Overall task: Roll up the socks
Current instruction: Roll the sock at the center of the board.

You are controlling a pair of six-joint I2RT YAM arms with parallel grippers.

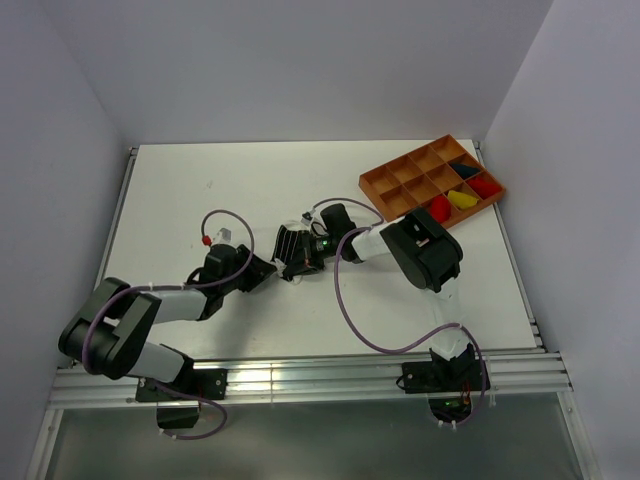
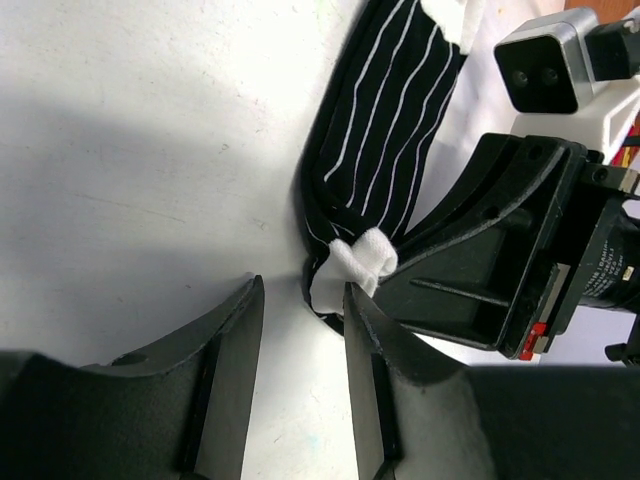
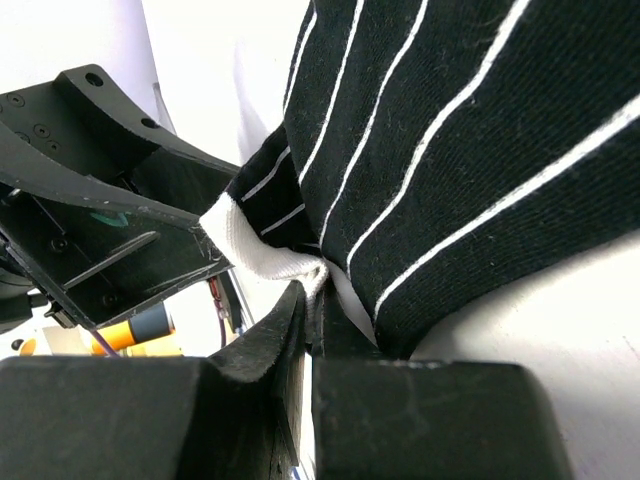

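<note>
The black-and-white striped sock (image 1: 297, 250) lies partly folded on the white table between my two grippers. My right gripper (image 3: 318, 290) is shut on the sock's white edge (image 3: 262, 255), with the striped fabric (image 3: 450, 150) bunched above it. My left gripper (image 2: 303, 300) is open, low over the table, its jaws just short of the sock's white end (image 2: 355, 265); the striped body (image 2: 385, 130) stretches away beyond. In the top view the left gripper (image 1: 262, 272) and right gripper (image 1: 318, 245) face each other across the sock. A red sock (image 1: 440, 207) and a navy one (image 1: 463, 168) lie in the tray.
An orange compartment tray (image 1: 400, 160) stands at the back right, also holding a yellow bundle (image 1: 461, 199) and another red piece (image 1: 484, 185). The right gripper's body (image 2: 490, 270) sits close beside the left fingers. Purple cables loop over the table.
</note>
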